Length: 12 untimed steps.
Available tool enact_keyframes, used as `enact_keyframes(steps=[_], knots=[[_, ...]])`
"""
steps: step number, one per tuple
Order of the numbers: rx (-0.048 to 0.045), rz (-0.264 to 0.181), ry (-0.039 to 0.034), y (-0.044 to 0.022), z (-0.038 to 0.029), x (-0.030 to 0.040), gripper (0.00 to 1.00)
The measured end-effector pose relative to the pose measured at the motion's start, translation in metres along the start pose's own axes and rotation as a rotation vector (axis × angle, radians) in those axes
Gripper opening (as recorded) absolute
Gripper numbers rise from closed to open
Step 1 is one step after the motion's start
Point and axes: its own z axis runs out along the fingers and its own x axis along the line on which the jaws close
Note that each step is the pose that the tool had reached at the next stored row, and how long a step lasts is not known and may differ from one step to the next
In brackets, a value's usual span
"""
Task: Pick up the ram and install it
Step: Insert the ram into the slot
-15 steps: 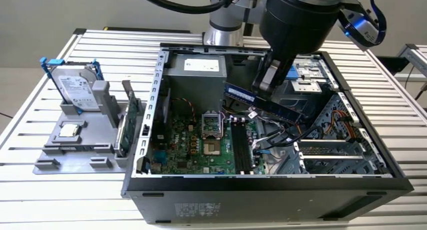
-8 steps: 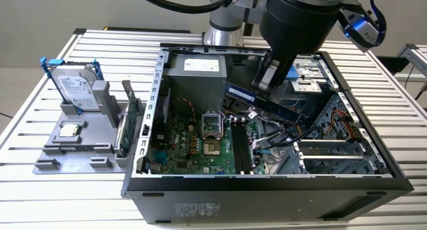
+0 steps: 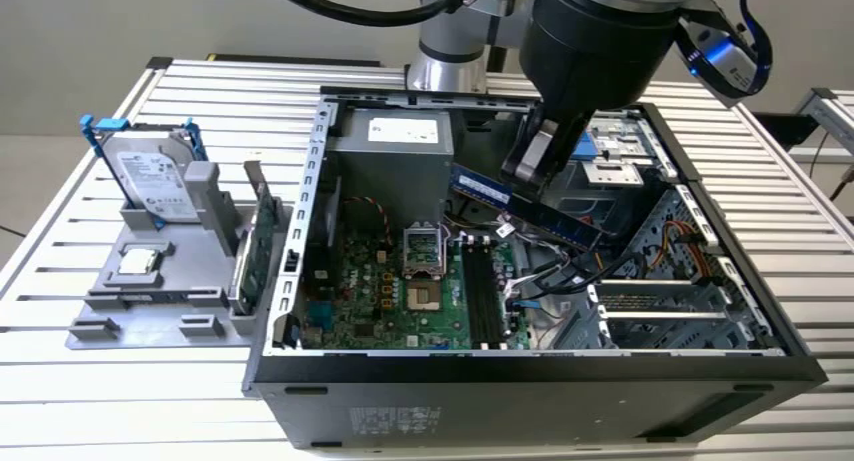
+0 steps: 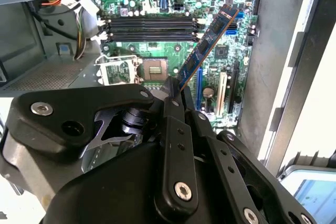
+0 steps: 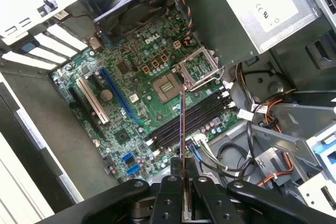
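Note:
My gripper point(image 3: 529, 169) hangs over the open computer case point(image 3: 534, 366), shut on one end of the ram point(image 3: 541, 211), a long thin blue stick with dark chips. In the exterior view the stick slants above the motherboard, over the black memory slots point(image 3: 483, 291). In the second wrist view the ram point(image 4: 203, 43) sticks out from the gripper point(image 4: 172, 92) over the board, beside the memory slots point(image 4: 149, 29). The first wrist view has the ram point(image 5: 181, 124) edge-on, running out from the gripper point(image 5: 182, 165) across the memory slots point(image 5: 191, 120). The slots hold no sticks.
A grey holder point(image 3: 147, 316) at the exterior view's left carries a hard drive point(image 3: 154, 176), a square silver processor chip point(image 3: 140, 263) and an upright green expansion card point(image 3: 260, 236). Inside the case are the power supply point(image 3: 394, 146), the open processor socket point(image 3: 420, 296), loose cables point(image 3: 554, 276) and drive bays point(image 3: 667, 301).

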Motion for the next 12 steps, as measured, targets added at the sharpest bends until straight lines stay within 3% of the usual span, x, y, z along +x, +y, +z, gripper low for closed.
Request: enact_keyframes(steps=[12], knots=[[0.0013,0.033,-0.0015,-0.0005,0.0006,-0.0003,0.00]])
